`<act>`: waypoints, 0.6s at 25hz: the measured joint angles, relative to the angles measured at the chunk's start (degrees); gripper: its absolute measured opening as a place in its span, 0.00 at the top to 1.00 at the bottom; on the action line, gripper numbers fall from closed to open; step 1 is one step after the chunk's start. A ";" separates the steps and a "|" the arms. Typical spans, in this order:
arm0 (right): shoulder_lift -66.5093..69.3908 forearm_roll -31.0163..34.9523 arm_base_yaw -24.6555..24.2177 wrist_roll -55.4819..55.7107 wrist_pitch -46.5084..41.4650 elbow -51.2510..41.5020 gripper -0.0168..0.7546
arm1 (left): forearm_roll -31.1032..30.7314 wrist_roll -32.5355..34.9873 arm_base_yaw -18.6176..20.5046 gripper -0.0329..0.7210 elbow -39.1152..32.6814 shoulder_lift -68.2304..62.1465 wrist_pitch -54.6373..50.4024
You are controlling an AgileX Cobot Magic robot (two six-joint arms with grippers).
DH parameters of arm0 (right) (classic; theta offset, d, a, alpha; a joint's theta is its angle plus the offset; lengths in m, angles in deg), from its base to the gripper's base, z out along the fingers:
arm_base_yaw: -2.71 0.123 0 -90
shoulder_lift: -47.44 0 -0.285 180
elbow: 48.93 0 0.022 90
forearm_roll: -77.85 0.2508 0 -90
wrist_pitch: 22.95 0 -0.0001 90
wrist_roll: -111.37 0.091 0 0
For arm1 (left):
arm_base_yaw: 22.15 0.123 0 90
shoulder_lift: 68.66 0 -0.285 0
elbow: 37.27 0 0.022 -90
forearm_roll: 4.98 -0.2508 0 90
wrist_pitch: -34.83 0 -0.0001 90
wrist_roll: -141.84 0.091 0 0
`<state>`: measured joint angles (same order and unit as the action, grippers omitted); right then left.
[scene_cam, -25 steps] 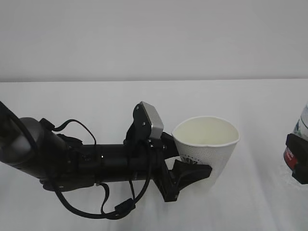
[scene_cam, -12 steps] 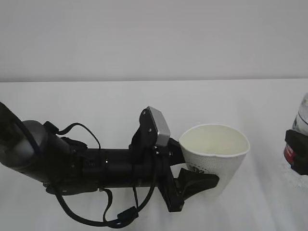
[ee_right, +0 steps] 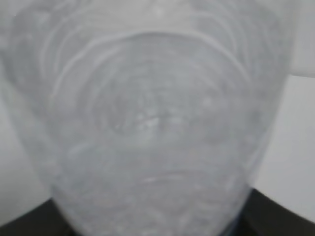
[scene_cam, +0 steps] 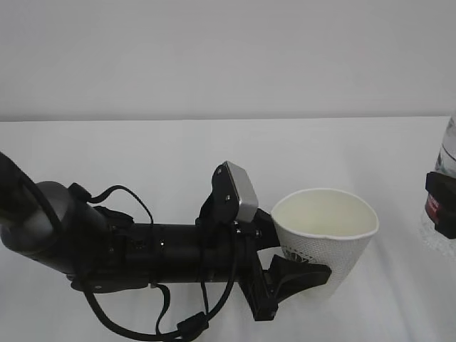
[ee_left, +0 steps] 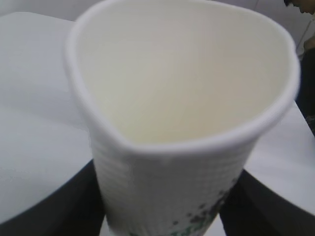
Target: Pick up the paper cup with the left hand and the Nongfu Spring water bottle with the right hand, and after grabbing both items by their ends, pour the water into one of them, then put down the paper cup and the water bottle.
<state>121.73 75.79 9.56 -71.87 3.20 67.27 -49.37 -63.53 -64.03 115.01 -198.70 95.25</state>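
With our left hand (scene_cam: 288,274) pinching the paper cup (scene_cam: 324,231) so its rim buckles and our right hand (scene_cam: 442,214) clamped around the water bottle (ee_right: 147,128) at the table's right edge, harder squeezing could spill the pour.

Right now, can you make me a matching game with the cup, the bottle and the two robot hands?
Things:
1. paper cup
2. water bottle
3. left hand
4. right hand

Descriptions:
A. clear, at the far right edge
B. black, clamped on the cup
C. white, rim squeezed out of round
D. black, gripping the bottle

Pairs: 1-C, 2-A, 3-B, 4-D
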 joint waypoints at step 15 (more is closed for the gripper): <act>-0.31 -0.10 0.00 -6.48 -3.51 0.00 0.46 | 0.10 0.00 -0.22 0.32 0.00 0.00 0.00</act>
<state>121.41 75.68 9.56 -78.35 -0.31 67.27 -49.26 -63.53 -64.25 115.01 -198.70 95.25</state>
